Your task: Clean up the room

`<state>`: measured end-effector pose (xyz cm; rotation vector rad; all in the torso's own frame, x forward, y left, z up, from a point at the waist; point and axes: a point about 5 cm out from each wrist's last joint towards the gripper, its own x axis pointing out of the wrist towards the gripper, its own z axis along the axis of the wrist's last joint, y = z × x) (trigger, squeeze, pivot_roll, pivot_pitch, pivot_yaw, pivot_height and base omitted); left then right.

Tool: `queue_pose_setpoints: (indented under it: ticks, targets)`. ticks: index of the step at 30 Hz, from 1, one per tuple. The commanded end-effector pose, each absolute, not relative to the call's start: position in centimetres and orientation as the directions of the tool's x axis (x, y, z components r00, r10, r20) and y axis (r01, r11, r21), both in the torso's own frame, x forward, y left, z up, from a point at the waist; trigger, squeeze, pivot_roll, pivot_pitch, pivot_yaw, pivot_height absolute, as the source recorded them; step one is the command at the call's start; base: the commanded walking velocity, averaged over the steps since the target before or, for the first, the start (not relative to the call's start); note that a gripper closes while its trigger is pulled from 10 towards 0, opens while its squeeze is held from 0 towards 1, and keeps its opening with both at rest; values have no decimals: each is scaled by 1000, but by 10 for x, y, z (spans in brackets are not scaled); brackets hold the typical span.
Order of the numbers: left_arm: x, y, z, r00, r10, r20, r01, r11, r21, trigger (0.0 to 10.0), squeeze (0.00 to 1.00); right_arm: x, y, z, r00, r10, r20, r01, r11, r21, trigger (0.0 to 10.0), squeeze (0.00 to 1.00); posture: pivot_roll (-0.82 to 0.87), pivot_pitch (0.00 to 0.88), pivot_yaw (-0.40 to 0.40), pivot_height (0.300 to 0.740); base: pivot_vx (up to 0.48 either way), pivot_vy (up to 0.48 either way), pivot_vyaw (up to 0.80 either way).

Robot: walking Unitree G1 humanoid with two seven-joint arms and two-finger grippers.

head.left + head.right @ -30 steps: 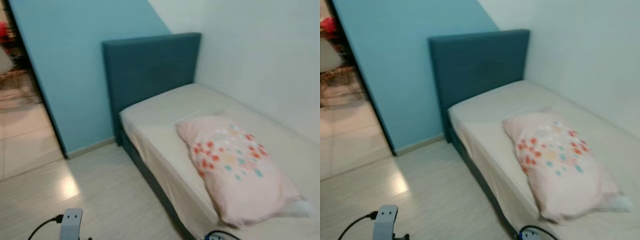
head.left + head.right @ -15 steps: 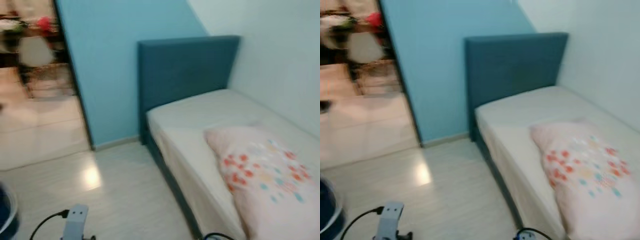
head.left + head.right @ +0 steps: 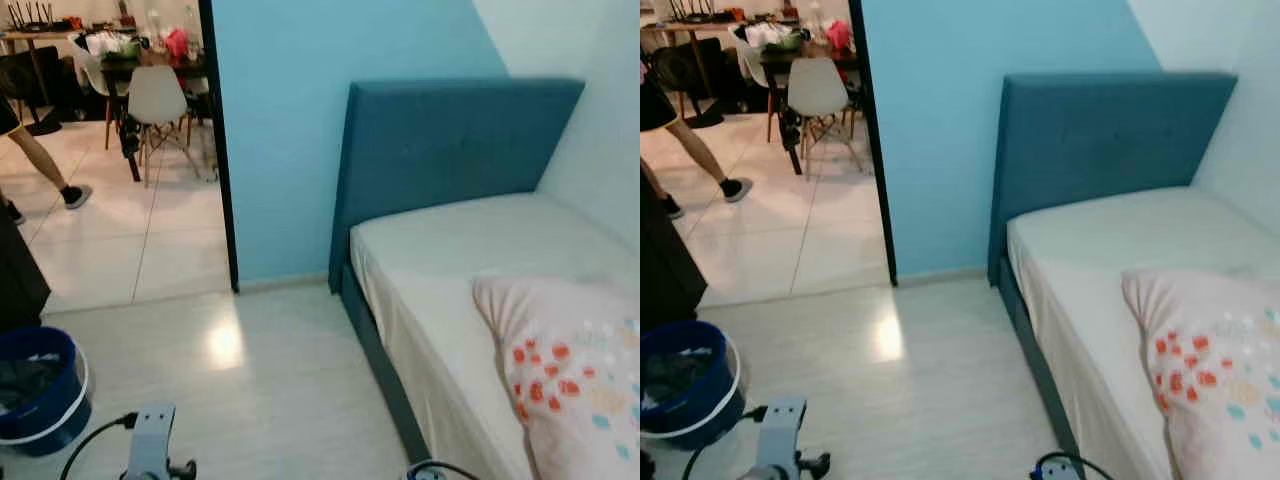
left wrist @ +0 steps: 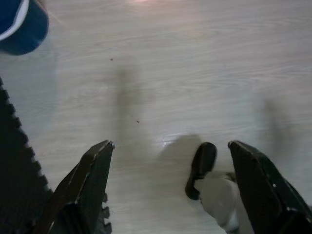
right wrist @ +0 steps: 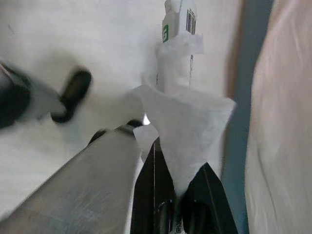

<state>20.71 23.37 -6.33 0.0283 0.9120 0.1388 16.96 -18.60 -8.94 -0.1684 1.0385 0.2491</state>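
A white wipe (image 5: 187,131) wrapped round a labelled tube-like item (image 5: 178,29), at the centre of the right wrist view, is pinched by the right gripper (image 5: 180,195) above pale floor beside the bed (image 3: 470,250). The left gripper (image 4: 170,170) hangs spread and empty. The step appears to be carrying litter; the next move likely calls for reaching the blue bucket (image 3: 40,390) at lower left.

White wipe (image 5: 187,131) — draped over tube (image 5: 178,29), pinched between black fingers.
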Motion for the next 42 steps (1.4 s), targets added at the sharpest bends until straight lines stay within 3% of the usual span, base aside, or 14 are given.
queue_pose_setpoints:
  ticks: [1,13,18,26,42]
  targets:
    - [202,229,-67,594,108,-797,-112,992,52,10000,0,173,-189,-87,491,118,-863,-283,959,-30,10000,0,99,0,-73,730,0,0,694]
    - [202,229,-67,596,88,-798,-102,994,33,10000,0,181,-185,-84,502,134,-855,-308,951,-31,10000,0,104,0,-77,730,197,0,694]
    - [202,227,-67,594,79,-801,-87,996,33,10000,0,176,-192,-87,495,74,-866,-266,962,-69,10000,0,100,0,-75,730,370,0,0]
    - [204,228,-67,596,73,-800,-80,996,32,10000,0,175,-192,-87,487,97,-868,-274,961,-46,10000,0,100,0,-75,730,395,0,0]
    - [204,229,-66,593,73,-802,-73,997,37,10000,0,176,-188,-86,480,132,-867,-321,946,-34,10000,0,100,0,-75,730,401,0,766]
